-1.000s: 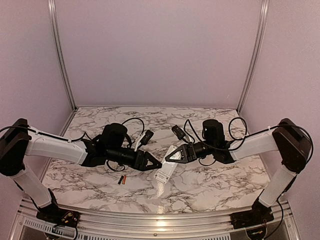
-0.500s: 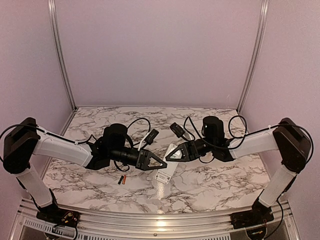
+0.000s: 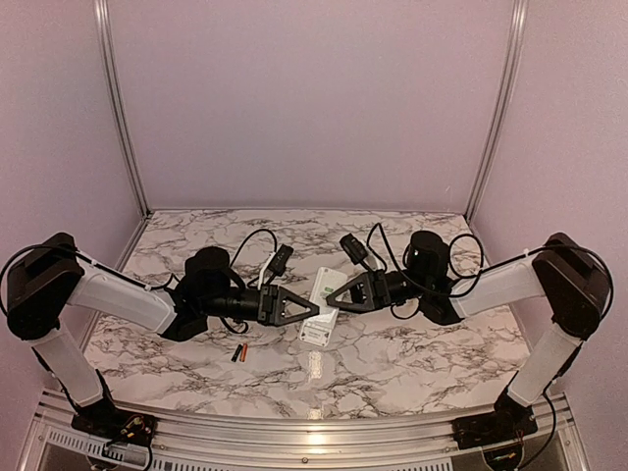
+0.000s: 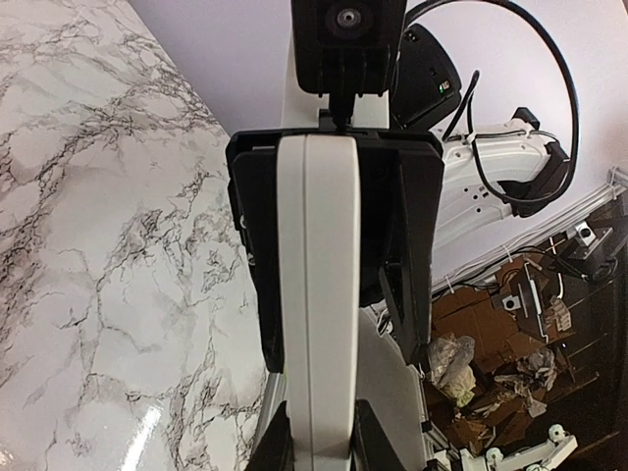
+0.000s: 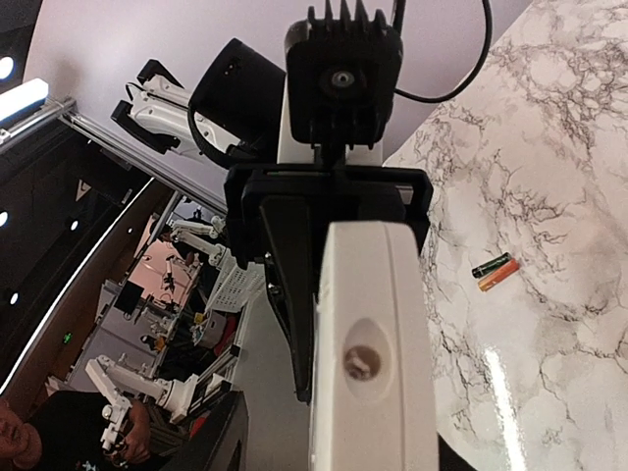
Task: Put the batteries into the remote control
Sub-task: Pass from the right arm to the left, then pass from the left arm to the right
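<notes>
Nearest us in the overhead view, the batteries (image 3: 239,353) lie together on the marble tabletop (image 3: 422,368), lower left of centre, one dark, one orange; only the right wrist view also catches them. Behind them, at centre, the left tool (image 3: 313,312) clamps an end of the remote control (image 3: 320,319) while the right tool is still closing on it. Up close we see a slim white bar, one side bearing a round recess.

White remote (image 3: 321,304) aloft; batteries (image 3: 239,353) side-by-side below
</notes>
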`<state>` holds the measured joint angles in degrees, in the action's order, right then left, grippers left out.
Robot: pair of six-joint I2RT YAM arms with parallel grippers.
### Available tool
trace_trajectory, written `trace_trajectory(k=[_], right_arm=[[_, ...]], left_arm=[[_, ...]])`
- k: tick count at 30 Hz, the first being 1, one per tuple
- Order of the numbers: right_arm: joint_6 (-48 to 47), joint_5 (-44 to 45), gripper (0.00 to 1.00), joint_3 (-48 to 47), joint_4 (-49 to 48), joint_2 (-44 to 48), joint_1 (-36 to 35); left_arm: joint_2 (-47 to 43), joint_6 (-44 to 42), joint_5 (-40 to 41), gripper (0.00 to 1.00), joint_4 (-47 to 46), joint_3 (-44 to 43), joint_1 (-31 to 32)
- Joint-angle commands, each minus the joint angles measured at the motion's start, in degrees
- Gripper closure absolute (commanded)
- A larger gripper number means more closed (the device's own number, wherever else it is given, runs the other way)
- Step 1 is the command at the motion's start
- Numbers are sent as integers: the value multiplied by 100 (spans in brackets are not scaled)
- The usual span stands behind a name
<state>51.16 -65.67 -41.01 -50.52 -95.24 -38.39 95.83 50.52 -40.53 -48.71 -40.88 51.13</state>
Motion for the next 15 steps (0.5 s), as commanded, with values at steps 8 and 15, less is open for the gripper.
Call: trace_trajectory(k=[8,15], right_arm=[[977,413,62,62,-1409,-283,-5],[797,450,70,-33,-1121,-326,-32]], left_arm=[[216,446,58,100,-1092,-82,-19],[296,268,-115,100,-680,-262,29]])
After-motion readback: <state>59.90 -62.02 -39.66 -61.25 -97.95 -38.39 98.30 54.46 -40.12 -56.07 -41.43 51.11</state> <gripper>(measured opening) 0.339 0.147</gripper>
